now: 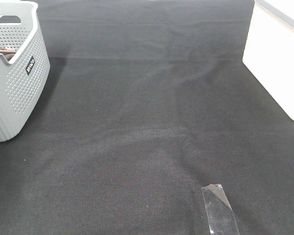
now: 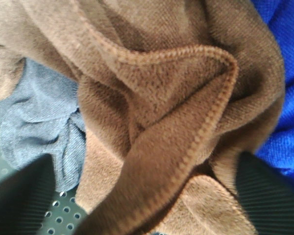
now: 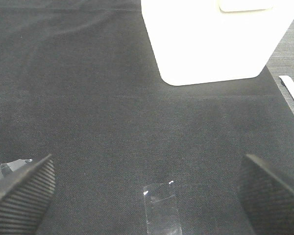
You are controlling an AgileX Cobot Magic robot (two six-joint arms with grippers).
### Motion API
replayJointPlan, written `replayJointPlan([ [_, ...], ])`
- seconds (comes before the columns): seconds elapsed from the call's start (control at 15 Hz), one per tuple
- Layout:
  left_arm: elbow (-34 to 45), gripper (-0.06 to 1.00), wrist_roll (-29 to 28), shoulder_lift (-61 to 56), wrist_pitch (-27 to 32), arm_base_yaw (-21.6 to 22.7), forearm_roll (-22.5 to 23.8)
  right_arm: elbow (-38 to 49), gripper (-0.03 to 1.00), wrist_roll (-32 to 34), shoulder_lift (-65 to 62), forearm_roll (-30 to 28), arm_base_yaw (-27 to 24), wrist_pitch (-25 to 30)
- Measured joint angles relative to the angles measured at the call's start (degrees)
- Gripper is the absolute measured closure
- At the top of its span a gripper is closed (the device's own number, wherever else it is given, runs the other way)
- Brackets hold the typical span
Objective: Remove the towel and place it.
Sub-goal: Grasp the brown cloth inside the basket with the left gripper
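The brown terry towel (image 2: 157, 98) fills the left wrist view, bunched, with a stitched hem folded over. It lies in the grey perforated basket (image 1: 19, 93), where a brown strip (image 1: 2, 53) shows over the rim in the high view. My left gripper (image 2: 147, 196) is open, its dark fingers (image 2: 19, 196) standing wide on either side of a towel fold, close above it. My right gripper (image 3: 147, 196) is open and empty high over the black cloth. Neither arm shows in the high view.
A grey cloth (image 2: 39, 122) and a blue fabric (image 2: 284, 73) lie beside the towel in the basket. A white bin (image 1: 279, 54) stands at the right edge, also in the right wrist view (image 3: 210, 39). A clear tape strip (image 1: 219, 208) lies on the black tablecloth (image 1: 147, 122).
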Motion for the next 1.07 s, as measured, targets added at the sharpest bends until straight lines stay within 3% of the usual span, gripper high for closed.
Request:
replayJointPlan([
  [0.07,-0.9,0.83,-0.9,0.0,0.3,0.0,0.7,0.0,0.01,0.0,0.0,0.0,0.0,0.0],
  [0.2,-1.7,0.93,-2.7,0.0,0.8,0.0,1.0,0.0,0.01,0.0,0.0,0.0,0.0,0.0],
  [0.73,-1.7,0.94,-7.1,-2.2,0.6,0.0,1.1,0.0,0.01,0.0,0.0,0.0,0.0,0.0],
  [1.07,-1.7,0.94,-20.9,-4.1,4.5,0.0,0.7,0.0,0.01,0.0,0.0,0.0,0.0,0.0],
])
